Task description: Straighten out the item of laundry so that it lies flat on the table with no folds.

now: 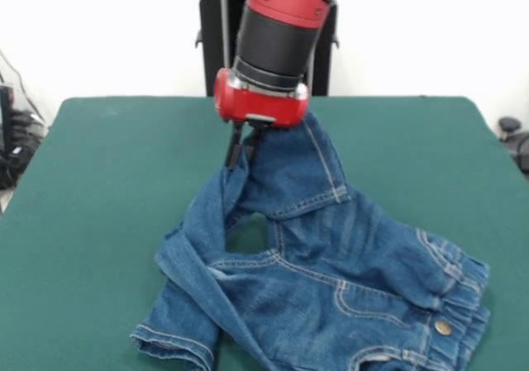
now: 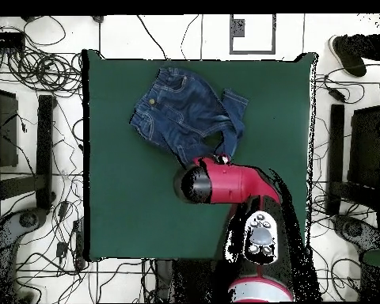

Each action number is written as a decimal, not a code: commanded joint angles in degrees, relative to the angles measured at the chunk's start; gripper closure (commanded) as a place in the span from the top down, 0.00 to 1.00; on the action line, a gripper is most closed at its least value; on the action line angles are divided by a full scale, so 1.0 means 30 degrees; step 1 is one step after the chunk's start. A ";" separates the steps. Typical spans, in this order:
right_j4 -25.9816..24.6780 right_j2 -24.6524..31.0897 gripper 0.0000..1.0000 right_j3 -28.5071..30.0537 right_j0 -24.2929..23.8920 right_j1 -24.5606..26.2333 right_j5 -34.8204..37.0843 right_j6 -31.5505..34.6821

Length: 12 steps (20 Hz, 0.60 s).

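The small blue denim jeans (image 1: 331, 280) lie crumpled on the dark green table (image 1: 99, 181), toward its near right part. The waistband with its metal button (image 1: 443, 327) is at the right front. One leg is folded across the other at the left front. My gripper (image 1: 241, 149) is shut on the hem end of the other leg and holds it lifted above the table, so the denim hangs from it in a peak. In the overhead view the jeans (image 2: 181, 115) lie near the table's (image 2: 122, 206) top edge, and the red arm (image 2: 225, 182) reaches to their lower edge.
The black pedestal (image 1: 216, 40) stands behind the table's far edge. In the overhead view, cables (image 2: 35, 71) cover the floor to the left, dark stands (image 2: 347, 158) are at the right, and a shoe (image 2: 351, 51) shows at the top right.
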 commanded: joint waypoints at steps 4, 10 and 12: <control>-0.0987 0.4306 0.00 0.3933 -0.2990 -0.1270 -0.2193 0.0850; -0.1486 0.5441 0.00 0.3904 -0.3743 -0.1862 -0.0701 -0.0342; -0.1737 0.5393 0.00 0.3726 -0.3547 -0.1839 -0.0633 -0.0236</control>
